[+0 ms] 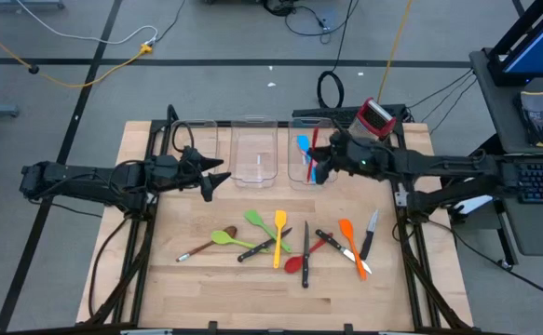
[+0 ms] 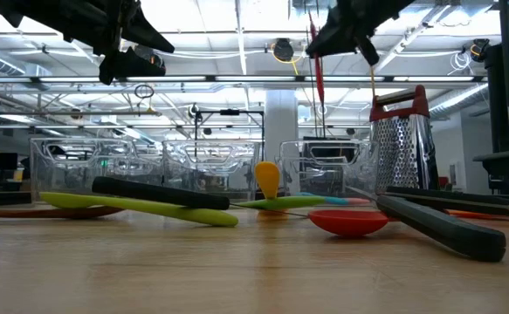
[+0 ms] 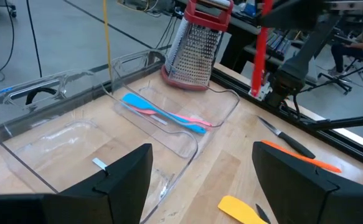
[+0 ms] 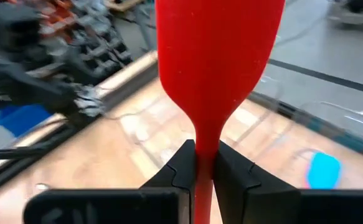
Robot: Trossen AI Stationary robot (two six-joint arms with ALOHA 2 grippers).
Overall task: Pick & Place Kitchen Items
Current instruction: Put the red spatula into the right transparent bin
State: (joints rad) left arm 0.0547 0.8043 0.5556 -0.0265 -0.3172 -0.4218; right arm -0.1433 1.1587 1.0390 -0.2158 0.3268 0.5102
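Red spatula (image 4: 215, 56) clamped by its thin handle in the right gripper (image 4: 204, 163), jaws narrow on it, hanging above the rightmost clear bin (image 1: 310, 160). Blue spatula (image 3: 145, 107) and pink utensil (image 3: 193, 119) lying inside that bin. Left gripper (image 3: 200, 177) raised over the desk (image 1: 206, 279) near the middle bin (image 1: 254, 154), jaws wide, holding nothing. Green, yellow, orange utensils and knives scattered on the desk's front half. Box grater (image 1: 375, 117) to the right of the bins.

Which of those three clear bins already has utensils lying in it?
The bin on the right, beside the box grater: a blue spatula and a pink utensil lie inside. The other two look empty.
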